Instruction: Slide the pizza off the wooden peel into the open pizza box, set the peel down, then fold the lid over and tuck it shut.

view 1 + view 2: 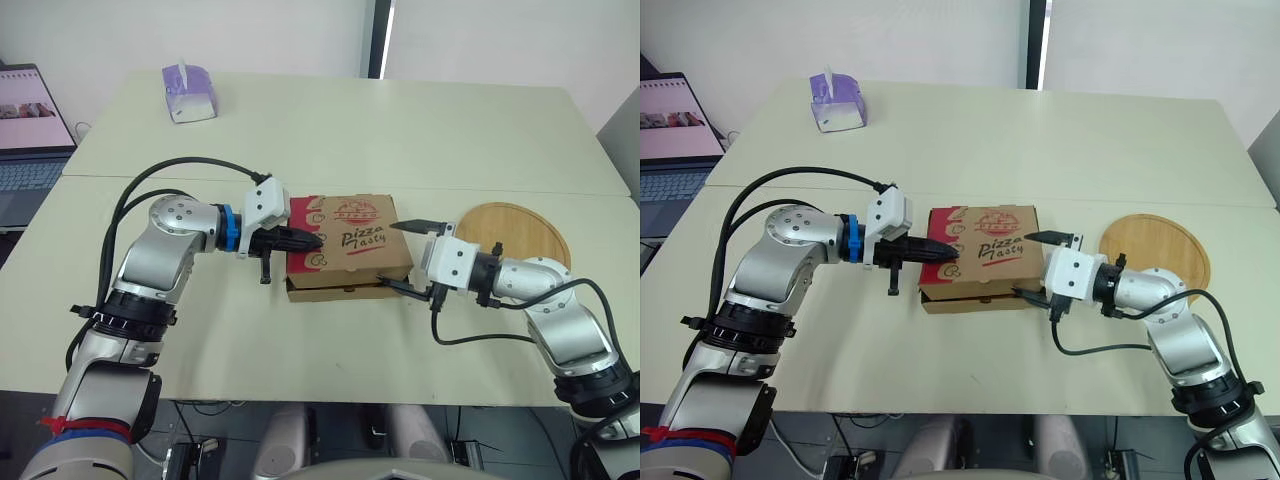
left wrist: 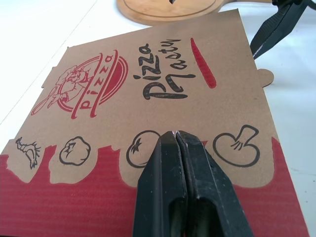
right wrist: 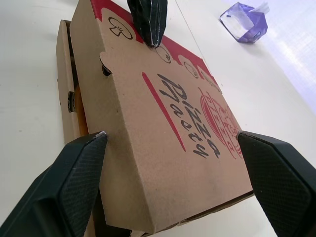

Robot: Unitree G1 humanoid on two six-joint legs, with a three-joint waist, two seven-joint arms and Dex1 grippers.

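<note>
The brown pizza box [image 1: 350,245] lies mid-table with its printed lid folded over, and a narrow gap stays along its near side. Something orange [image 3: 78,106] shows through that gap. My left gripper [image 1: 315,240] is shut, and its fingertips [image 2: 174,136] rest on the lid's left, red-edged part. My right gripper [image 1: 397,256] is open at the box's right side, with one finger [image 3: 81,168] by the near wall and the other finger [image 3: 276,168] at the lid's right edge, short of the far one. The round wooden peel [image 1: 520,235] lies bare on the table right of the box.
A purple tissue box [image 1: 188,93] stands at the far left of the table. A laptop [image 1: 25,130] sits on a side surface beyond the left edge. Black cables hang from both arms over the table's near part.
</note>
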